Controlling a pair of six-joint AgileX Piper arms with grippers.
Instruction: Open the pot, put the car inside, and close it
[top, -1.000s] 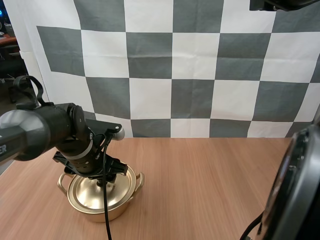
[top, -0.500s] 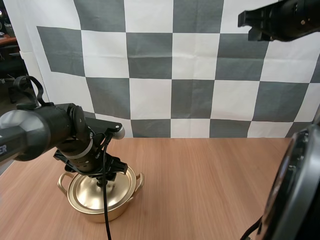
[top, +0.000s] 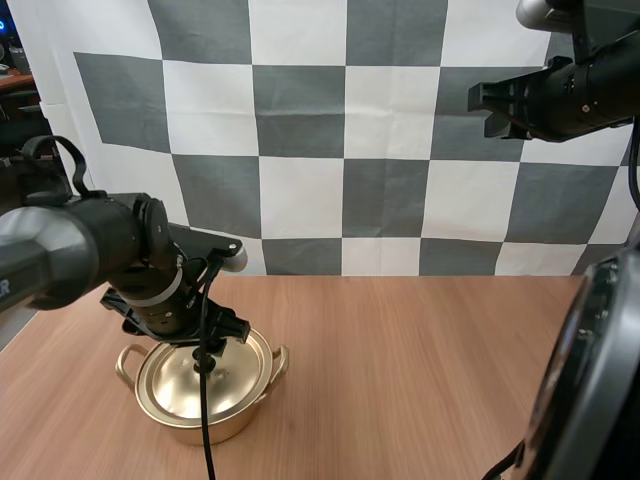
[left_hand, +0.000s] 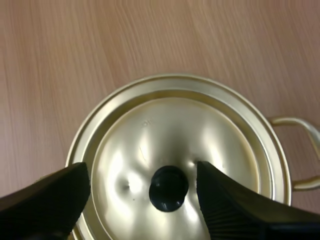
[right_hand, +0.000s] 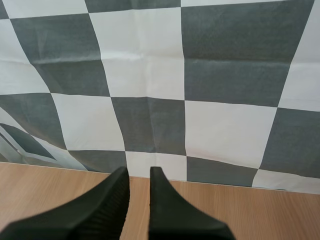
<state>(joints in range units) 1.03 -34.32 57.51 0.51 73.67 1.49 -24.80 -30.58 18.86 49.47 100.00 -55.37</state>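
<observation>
With the lid (left_hand: 175, 125) on the gold pot (top: 243, 412) at the high view's lower left, my left gripper (left_hand: 142, 172) open astride its black knob (left_hand: 169, 188), and my right gripper (top: 487, 108), fingers nearly together on nothing, at upper right, I judge only drawing the left arm back remains.

The left arm (top: 80, 255) reaches low, wrist bent over, and the left gripper (left_hand: 142, 175) points straight down with its fingers spread wide. The right arm (top: 590, 95) hangs high, and the right gripper (right_hand: 139, 187) is level, its fingers almost touching.
</observation>
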